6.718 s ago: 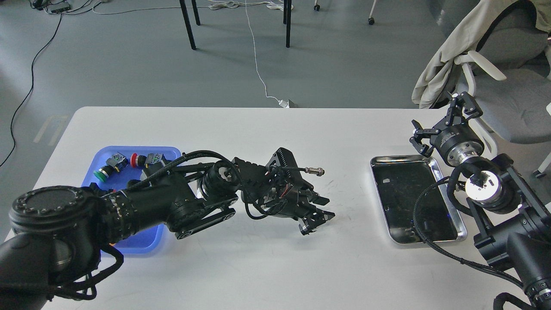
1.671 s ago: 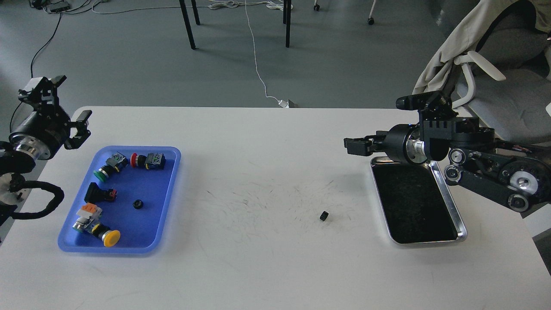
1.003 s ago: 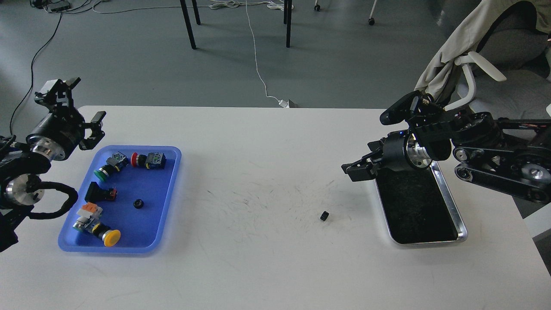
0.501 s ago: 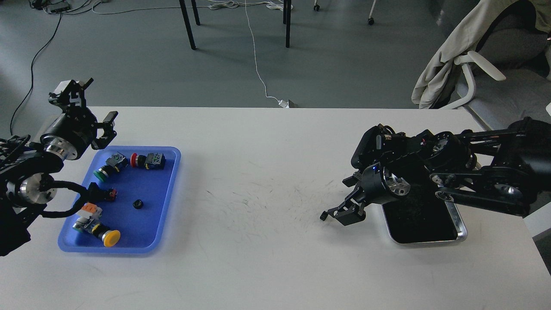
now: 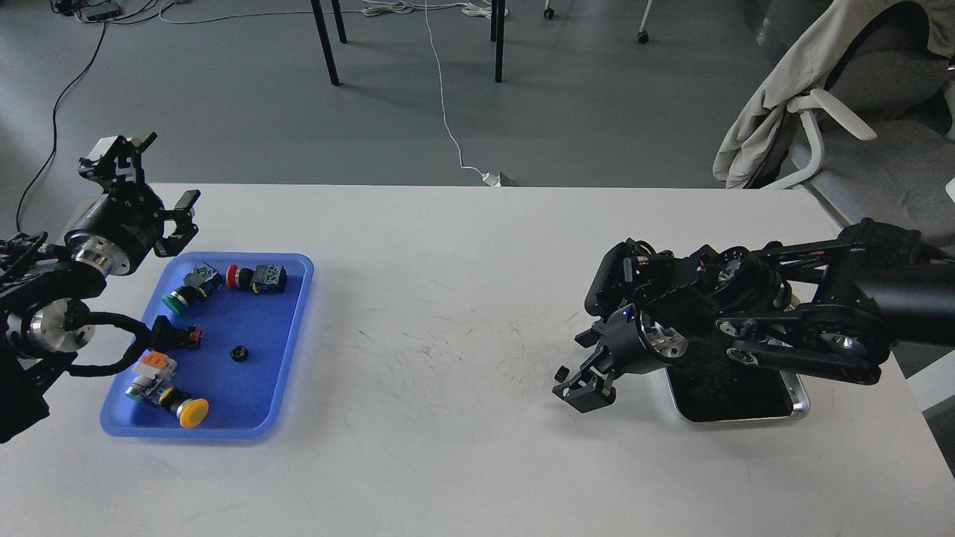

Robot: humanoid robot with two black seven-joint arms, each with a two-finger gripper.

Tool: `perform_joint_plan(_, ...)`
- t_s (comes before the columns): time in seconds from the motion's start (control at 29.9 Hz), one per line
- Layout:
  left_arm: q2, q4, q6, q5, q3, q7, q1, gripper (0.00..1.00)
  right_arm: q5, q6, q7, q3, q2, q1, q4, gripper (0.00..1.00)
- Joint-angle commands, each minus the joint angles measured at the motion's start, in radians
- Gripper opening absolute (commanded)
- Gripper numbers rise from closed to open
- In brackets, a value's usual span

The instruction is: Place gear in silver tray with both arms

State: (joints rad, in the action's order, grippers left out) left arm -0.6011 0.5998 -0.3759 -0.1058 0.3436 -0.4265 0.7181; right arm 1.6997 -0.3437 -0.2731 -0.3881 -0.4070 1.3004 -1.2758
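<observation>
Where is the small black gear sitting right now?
In the head view the small black gear lies on the white table, right of centre, beside the right gripper and left of the silver tray.

White counter (image 5: 448, 447), faint dark scuffs left of the black right end effector (image 5: 580, 382). Silver tray (image 5: 798, 399), dark bottom. Near the black left end effector (image 5: 142, 179): blue tray (image 5: 291, 313) holding green, red, yellow and orange-capped buttons.

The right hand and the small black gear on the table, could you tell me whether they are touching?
Cannot tell. In the head view the right hand sits down by the gear's spot beside the silver tray, and the gear shows just left of its dark fingers.
</observation>
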Motion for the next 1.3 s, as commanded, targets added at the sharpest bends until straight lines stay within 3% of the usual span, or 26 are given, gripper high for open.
perform_joint_plan(0.0,-0.002,0.000,0.000,0.000,-0.002,0.000,0.000,0.99,0.000,0.000,0.000,0.000,0.023,-0.016,0.019,0.82)
perform_joint_plan(0.13,-0.003,0.000,-0.003,-0.008,0.009,-0.006,-0.003,0.99,0.000,0.000,0.000,0.002,0.031,-0.026,0.038,0.81)
perform_joint_plan(0.37,-0.006,0.000,-0.003,0.000,0.014,-0.011,-0.011,0.99,0.000,0.000,-0.018,0.002,0.057,-0.026,0.043,0.66)
perform_joint_plan(1.27,-0.006,-0.003,-0.003,0.000,0.014,-0.014,-0.023,0.99,-0.002,0.000,-0.037,-0.015,0.054,-0.021,0.078,0.64)
